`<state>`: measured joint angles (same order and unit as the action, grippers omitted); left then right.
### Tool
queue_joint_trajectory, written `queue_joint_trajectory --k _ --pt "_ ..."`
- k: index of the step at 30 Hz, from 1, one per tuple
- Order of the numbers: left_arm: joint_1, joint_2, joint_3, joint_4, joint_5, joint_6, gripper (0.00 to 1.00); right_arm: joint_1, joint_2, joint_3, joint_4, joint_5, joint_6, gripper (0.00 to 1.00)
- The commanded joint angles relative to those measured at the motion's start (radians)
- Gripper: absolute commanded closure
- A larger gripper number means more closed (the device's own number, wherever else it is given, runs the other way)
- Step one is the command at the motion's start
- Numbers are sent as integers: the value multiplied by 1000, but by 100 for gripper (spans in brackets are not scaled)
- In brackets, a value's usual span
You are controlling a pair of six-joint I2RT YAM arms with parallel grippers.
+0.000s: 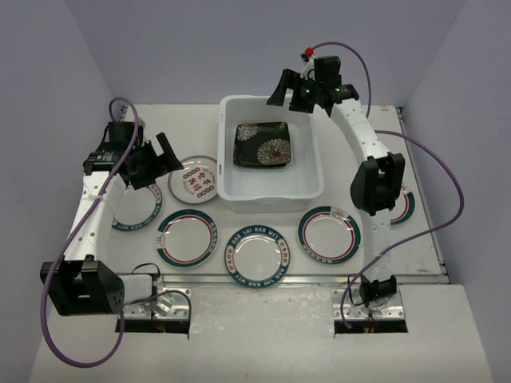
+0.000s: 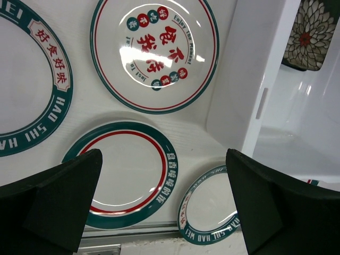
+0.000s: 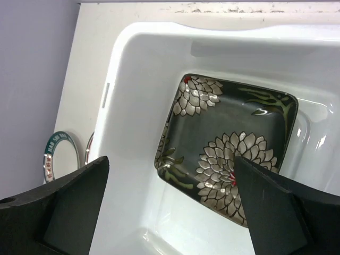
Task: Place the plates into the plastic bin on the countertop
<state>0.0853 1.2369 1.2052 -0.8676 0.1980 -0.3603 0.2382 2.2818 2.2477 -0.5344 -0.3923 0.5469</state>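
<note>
Black floral plate [image 1: 261, 144] sits in the bin [image 1: 271, 191]; right hand [image 1: 292, 96] and left hand [image 1: 164, 162] gape empty. Next: pinch the black plate [image 1: 196, 182] by its rim.

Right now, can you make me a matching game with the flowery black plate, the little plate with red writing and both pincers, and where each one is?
Things
1. black flowery plate
2. small plate with red characters
3. left pincer
4. right pincer

Places
A. open, above the bin
B. lying inside the bin
C. on the countertop, just left of the bin
D. open, above round plates on the countertop

Pairs: 1-B, 2-C, 3-D, 4-A
</note>
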Motion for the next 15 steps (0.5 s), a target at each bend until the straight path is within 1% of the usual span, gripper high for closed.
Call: queue_joint_trajectory --k 1,3,4,6,7,8,9,10,12,15 --pt "-10 6 66 18 -30 -1 0 10 -78 -21 -16 40 -19 1" --pt "-9 6 77 16 -39 -4 0 21 -125 -26 -39 73 -29 1" --pt "-9 8 87 10 -51 -6 0 29 -143 -6 -86 99 -40 1" --pt "-10 13 127 -14 -95 -13 0 56 -196 52 -236 183 -82 1" --pt "-10 16 168 -33 -137 -16 0 83 -255 44 -267 251 -96 1" --pt "-9 16 212 -43 -182 -17 0 95 -292 -22 -296 274 -120 1" --pt "-10 14 243 -62 -226 -17 0 124 -394 -88 -303 285 -138 1" --pt "-10 12 272 -74 -258 -17 0 137 -471 -167 -297 262 -152 1" --pt "-10 6 345 -92 -323 -22 0 141 -622 -467 -208 165 -151 1" --pt "-10 -30 356 -103 -404 -34 0 141 -976 -880 -55 22 -154 1"
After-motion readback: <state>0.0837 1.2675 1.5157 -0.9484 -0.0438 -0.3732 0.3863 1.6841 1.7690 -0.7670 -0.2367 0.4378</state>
